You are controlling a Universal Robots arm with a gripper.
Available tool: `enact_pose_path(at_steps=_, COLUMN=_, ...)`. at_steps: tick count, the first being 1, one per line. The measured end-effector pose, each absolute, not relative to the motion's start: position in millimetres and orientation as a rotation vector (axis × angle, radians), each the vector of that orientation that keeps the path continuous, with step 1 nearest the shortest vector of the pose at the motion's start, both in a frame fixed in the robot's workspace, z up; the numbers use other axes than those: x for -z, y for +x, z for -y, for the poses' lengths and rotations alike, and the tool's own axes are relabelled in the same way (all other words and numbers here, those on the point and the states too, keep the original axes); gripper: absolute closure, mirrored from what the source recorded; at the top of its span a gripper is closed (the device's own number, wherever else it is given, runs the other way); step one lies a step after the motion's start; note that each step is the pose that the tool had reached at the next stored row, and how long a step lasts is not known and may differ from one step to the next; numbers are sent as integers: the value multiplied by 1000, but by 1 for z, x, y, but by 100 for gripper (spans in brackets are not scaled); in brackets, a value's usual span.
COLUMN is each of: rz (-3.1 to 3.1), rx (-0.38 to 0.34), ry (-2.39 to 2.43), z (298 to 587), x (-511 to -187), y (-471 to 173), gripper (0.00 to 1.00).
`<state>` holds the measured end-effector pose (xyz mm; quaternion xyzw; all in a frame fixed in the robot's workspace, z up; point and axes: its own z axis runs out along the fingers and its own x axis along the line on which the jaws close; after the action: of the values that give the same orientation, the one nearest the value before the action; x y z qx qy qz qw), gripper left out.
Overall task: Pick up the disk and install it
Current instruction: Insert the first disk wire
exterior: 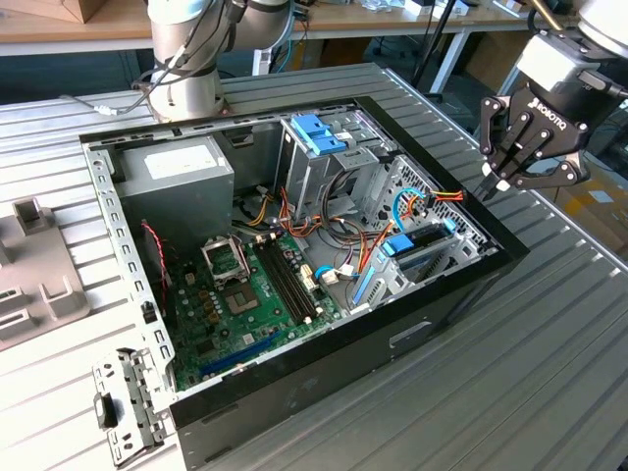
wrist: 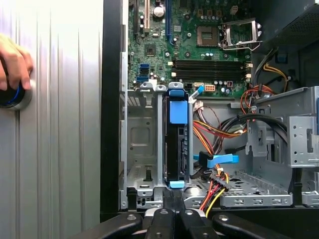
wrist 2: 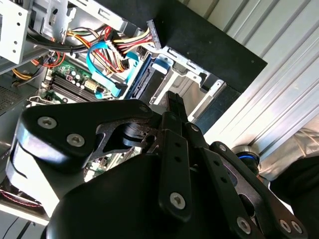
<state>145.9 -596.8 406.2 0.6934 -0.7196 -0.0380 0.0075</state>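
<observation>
Closest to the lens, the gripper [wrist: 173, 206], fingers pressed together and holding nothing, hangs over the case edge, just beyond which the disk [wrist: 177, 144] stands on edge in its metal bay [wrist: 142, 149], where the loose cables [wrist: 219, 181] beside it could snag.

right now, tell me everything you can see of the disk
The disk is a flat, dark grey rectangular drive edged by light-blue plastic, with a blue tab at each end. It stands on edge in a slot of the grey metal bay inside the open computer case, beside coloured power wires. The gripper hangs apart from it, over the case's edge.
</observation>
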Motion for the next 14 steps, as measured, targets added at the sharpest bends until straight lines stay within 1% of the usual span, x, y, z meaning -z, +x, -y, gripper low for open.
enact_pose_path(at_steps=14, rz=2126, rx=114, ry=2281, z=593, x=-402, y=156, gripper=89)
